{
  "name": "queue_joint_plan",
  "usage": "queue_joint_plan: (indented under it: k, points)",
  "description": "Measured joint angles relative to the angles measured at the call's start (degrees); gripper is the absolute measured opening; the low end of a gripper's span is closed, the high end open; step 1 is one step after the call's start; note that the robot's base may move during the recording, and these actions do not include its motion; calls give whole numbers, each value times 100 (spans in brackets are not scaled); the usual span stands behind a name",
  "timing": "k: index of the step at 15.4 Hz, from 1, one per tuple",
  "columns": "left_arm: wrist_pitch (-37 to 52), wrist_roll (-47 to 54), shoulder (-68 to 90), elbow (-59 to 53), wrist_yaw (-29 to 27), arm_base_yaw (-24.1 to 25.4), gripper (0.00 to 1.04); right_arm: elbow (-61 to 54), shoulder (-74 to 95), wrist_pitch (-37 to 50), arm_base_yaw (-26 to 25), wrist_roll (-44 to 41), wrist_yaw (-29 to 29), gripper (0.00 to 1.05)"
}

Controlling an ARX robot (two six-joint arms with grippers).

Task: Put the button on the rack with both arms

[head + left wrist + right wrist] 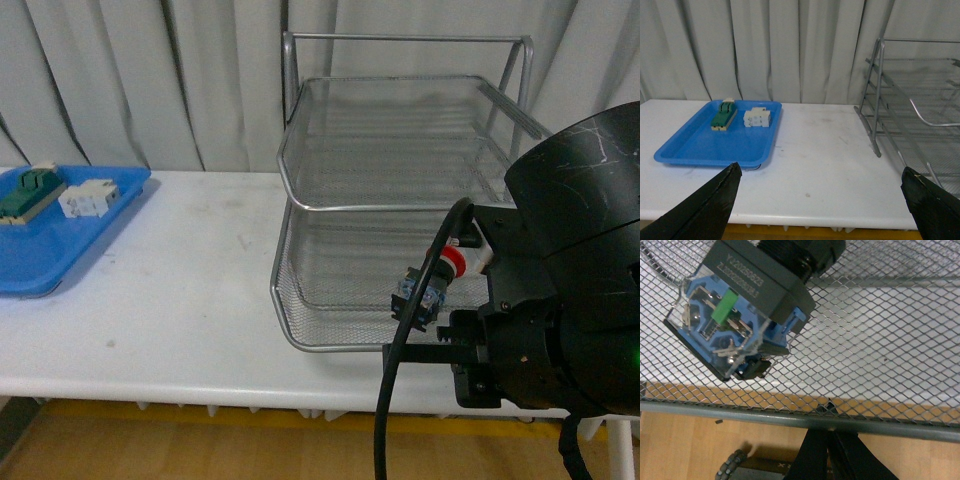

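Closest to my front camera is the bulky black right arm (575,280), filling the lower right of the picture, its own gripper in view there. Just past it I see the button (432,285), red cap toward the arm and blue-marked body pointing away, lying on its side in the bottom tier of the rack (400,205) near the front rim. My right wrist camera looks down onto the mesh from above the rack's front edge: the button (747,310) rests on the wire, and below the rim bar the right gripper (830,440) shows its fingers pressed together on nothing. So I judge the placing done and the release made; what I would do next is draw this arm down and back, clear of the rim bar, without nudging the rack. My left wrist camera gives me what the others cannot: the left gripper (822,197) spread wide and empty, well short of the rack (875,100), with the blue tray (695,145) beyond it carrying a green-and-cream terminal block (724,115) and a white component (757,118). Only the right wrist view shows the button's label and its seat on the mesh.
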Motion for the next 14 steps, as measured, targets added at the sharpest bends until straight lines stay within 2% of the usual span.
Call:
queue_joint_plan:
  k: [10, 14]
  points:
    - [-2, -2, 0, 0, 2, 0, 98, 1405, 903, -332, -793, -216, 105, 2]
    - [-2, 0, 0, 0, 0, 0, 98, 1700, 1038, -376, -938, -382, 219, 2]
